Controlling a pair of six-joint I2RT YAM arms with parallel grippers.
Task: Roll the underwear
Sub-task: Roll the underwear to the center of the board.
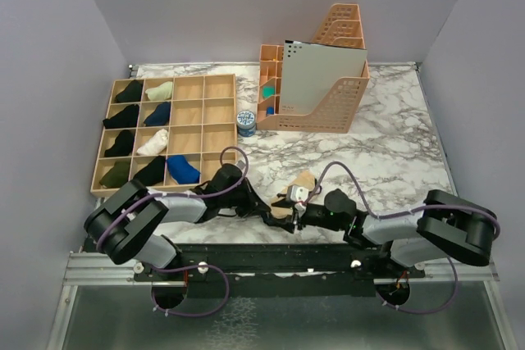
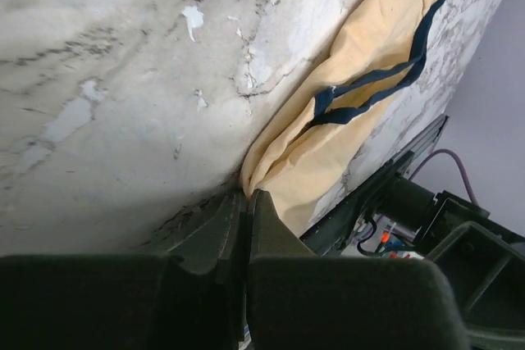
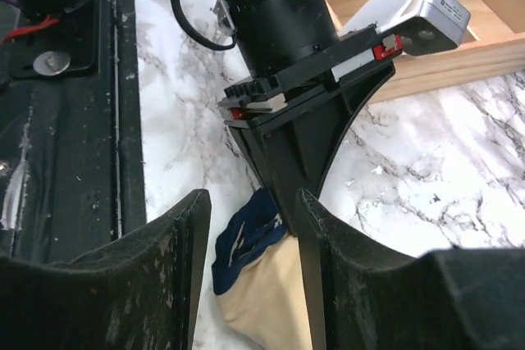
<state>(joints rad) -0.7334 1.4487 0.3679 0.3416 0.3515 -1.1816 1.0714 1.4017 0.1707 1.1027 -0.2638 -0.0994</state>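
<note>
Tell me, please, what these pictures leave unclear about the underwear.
Right wrist view: left hand covers part of the underwear; bottom edge cuts the rest.
Left wrist view: its far end runs off the top edge.
Top view: left hand and right hand cover most of it.
Roll progress: cannot tell.

The left arm (image 1: 176, 206) and right arm (image 1: 394, 227) lie low and reach inward until their wrists nearly meet. The left gripper (image 2: 248, 198) points down, fingers pressed together. The right gripper (image 3: 253, 202) faces it, fingers apart.
</note>
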